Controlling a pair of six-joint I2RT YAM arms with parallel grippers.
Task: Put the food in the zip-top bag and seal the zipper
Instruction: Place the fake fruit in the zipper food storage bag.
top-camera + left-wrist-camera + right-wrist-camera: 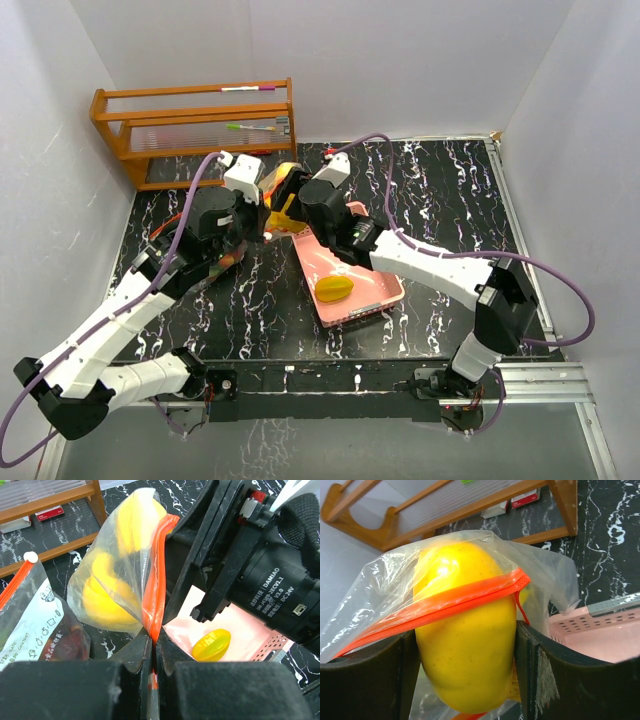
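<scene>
Black marbled tabletop [450, 200] | left gripper [151, 642] clamped on clear orange-zippered plastic bag [115, 555], steadying its mouth | right gripper [465, 635] grips smooth yellow toy fruit [465, 675], half inside

Zip-top bag [375, 587] is showing clear, glossy, crinkled plastic film; its zipper [445, 602] is reading as matt orange plastic. Mango [465, 665] is shining smooth and waxy. Right gripper [465, 635] jaws are looking matt black, faintly rough. Basket [600, 635] is showing perforated pink plastic. Rack [190, 92] is showing varnished wood. Surface [440, 200] is gleaming, black and marbled.
</scene>
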